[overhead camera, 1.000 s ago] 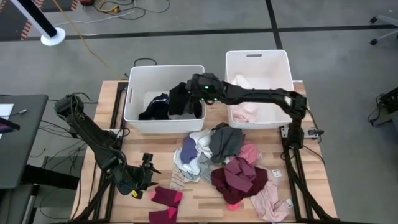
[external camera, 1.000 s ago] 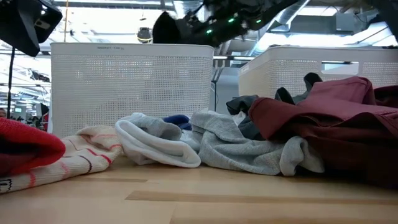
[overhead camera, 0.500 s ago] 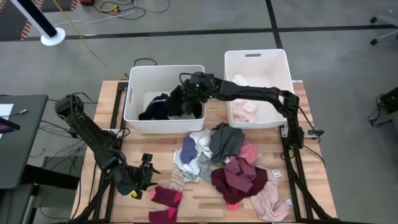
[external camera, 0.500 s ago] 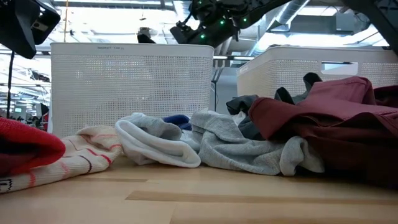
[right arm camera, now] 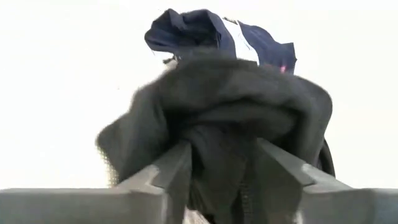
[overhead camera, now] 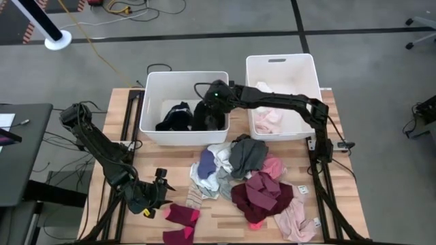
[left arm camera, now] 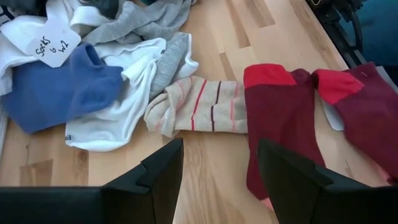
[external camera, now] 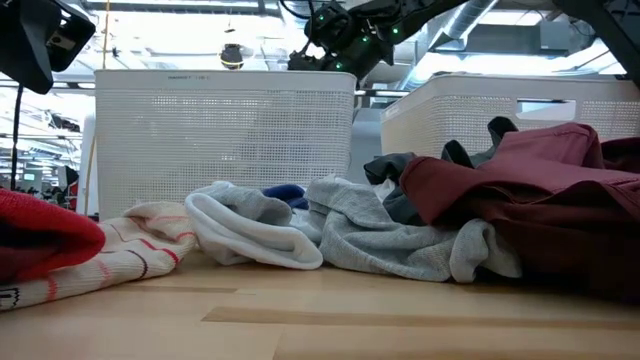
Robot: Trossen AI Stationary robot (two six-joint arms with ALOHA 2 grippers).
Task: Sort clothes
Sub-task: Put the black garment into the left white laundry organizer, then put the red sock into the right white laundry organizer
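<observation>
right pincer [right arm camera: 217, 180] fingers parted, black garment [right arm camera: 217, 118] between them, over left bin [overhead camera: 153, 85]

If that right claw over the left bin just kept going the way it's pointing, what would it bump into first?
Most likely the dark garment lying in the left bin. The right gripper points down at it, fingers apart on either side of the cloth. How much gap remains is hard to judge.

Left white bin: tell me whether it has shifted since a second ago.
Yes. In the high view the left white bin has slid toward the right white bin, narrowing the gap.
</observation>
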